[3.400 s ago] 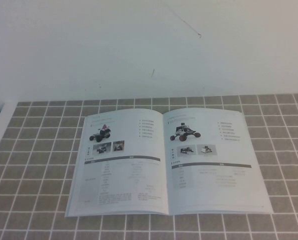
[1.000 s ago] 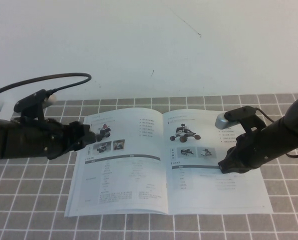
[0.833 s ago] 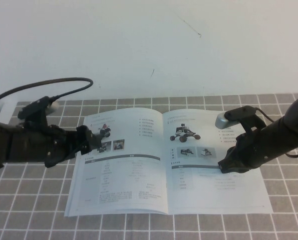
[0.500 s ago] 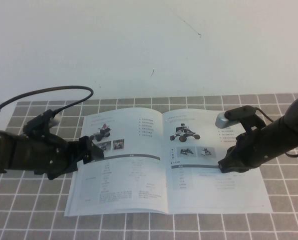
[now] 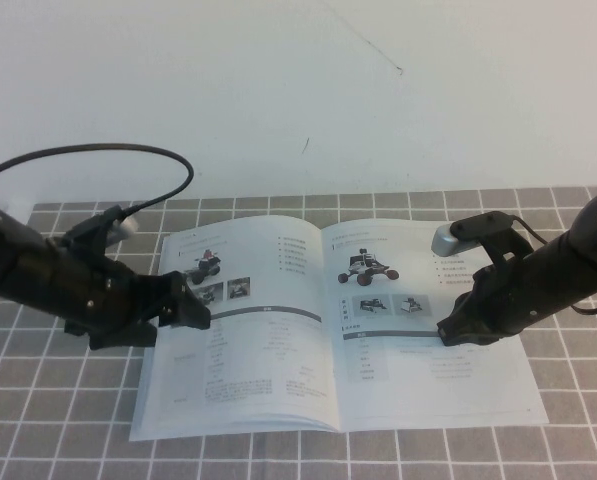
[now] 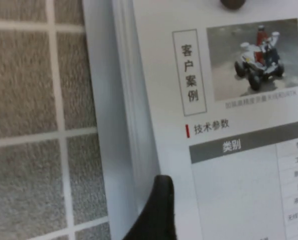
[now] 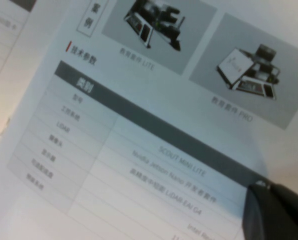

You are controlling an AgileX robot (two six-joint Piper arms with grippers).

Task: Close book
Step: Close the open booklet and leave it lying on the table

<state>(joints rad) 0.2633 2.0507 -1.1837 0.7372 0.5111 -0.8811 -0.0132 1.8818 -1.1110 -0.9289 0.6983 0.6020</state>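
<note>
The book (image 5: 278, 370) lay open and flat on the checked mat (image 5: 58, 400), between the two arms. The left gripper (image 5: 196, 312) sat low at the outer edge of the left page, jaws apart, one fingertip (image 6: 158, 212) against the page stack. The right gripper (image 5: 446, 336) rested on the right page, jaws seemingly closed on nothing.

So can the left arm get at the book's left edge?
Probably yes: the left claw sits at the book's left edge, nothing between; the right claw is over the right page.
</note>
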